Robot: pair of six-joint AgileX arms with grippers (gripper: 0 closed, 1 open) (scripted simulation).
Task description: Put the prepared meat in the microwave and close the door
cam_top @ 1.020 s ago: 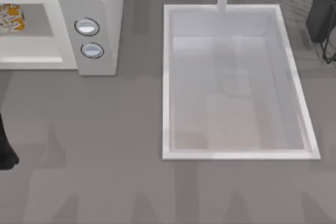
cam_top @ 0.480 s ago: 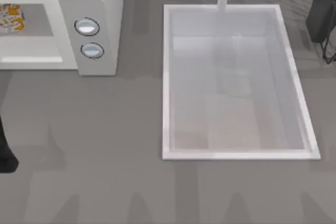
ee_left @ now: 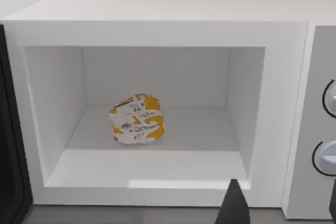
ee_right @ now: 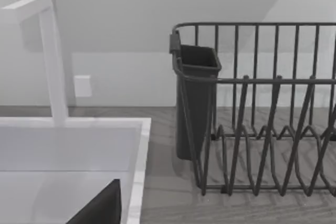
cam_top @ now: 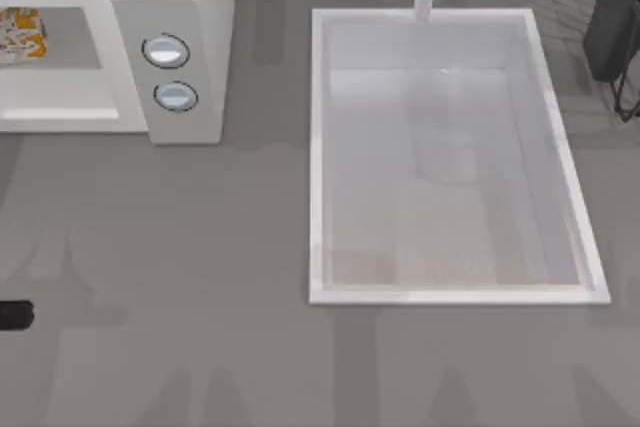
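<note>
All you get of the left end effector (ee_left: 283,211) is matte black, tapering fingers (ee_left: 233,208) (pointed tips); right arm (cam_top: 612,17) is plain black too.

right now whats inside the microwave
The prepared meat lies on the floor of the microwave cavity, with nothing else beside it. The door stands open; the cavity ceiling is hidden.

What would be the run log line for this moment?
prepared meat: inside microwave | door: open | left end effector: facing cavity

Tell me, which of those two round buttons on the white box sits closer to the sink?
The lower round silvery-blue button; it lies slightly nearer the large white rectangular sink basin than the upper button.
</note>
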